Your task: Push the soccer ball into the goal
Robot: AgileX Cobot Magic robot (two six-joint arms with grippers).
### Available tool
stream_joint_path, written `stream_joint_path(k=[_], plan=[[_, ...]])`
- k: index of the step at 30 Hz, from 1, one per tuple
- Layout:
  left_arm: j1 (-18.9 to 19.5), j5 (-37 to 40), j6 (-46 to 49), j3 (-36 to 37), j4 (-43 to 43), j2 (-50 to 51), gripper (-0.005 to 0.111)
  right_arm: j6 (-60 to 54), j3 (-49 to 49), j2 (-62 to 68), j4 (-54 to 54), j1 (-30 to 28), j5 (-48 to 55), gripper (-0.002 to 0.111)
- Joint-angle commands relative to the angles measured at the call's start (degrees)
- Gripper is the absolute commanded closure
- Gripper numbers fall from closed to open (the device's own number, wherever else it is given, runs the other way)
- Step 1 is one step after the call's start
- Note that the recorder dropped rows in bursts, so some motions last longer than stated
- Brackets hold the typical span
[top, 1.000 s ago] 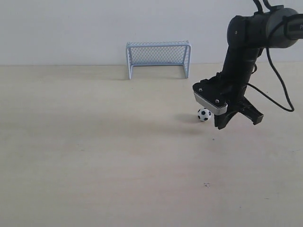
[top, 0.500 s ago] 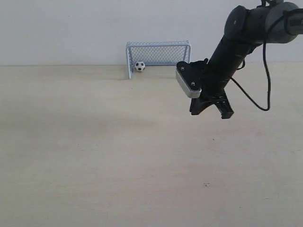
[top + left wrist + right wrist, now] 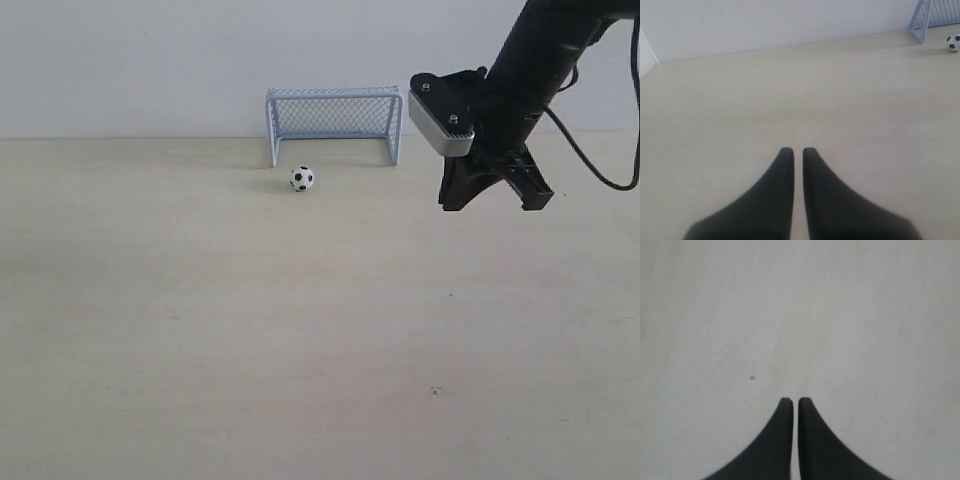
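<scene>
The soccer ball [image 3: 301, 178], tiny and white with black patches, rolls on the pale table just in front of the goal's left post, outside the mouth. The goal [image 3: 335, 118] is a pale blue frame with mesh netting, standing against the back wall. My right gripper [image 3: 493, 195] hangs shut and empty above the table, to the right of the goal and well away from the ball. Its wrist view shows the gripper [image 3: 790, 400] over bare table. The left gripper [image 3: 797, 149] is shut and empty, with the ball [image 3: 953, 43] and goal [image 3: 935, 15] far off.
The pale wooden table [image 3: 200, 330] runs back to a white wall. A small dark speck [image 3: 436, 391] marks the surface near the front, and the same kind of speck [image 3: 752, 378] shows in the right wrist view.
The ball shot from beside my right gripper to the goal mouth, then rolled back out in front of the left post. The right arm swung up and back to the right.
</scene>
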Motion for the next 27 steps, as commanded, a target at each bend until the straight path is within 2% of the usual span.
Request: stream_joint_path(k=[1, 13, 27], plan=[[-0.45, -0.19, -0.53, -0.24, 0.02, 0.31, 0.1, 1.98, -0.22, -2.7, -0.11, -0.36, 0.81, 0.108], [-0.45, -0.19, -0.53, -0.24, 0.02, 0.31, 0.1, 8.0, 0.53, -7.63, -2.05, -0.39, 0.81, 0.108], [-0.45, -0.19, -0.53, -0.24, 0.02, 0.31, 0.1, 6.94, 13.71, -17.05, -2.44, -0.49, 0.81, 0.108]])
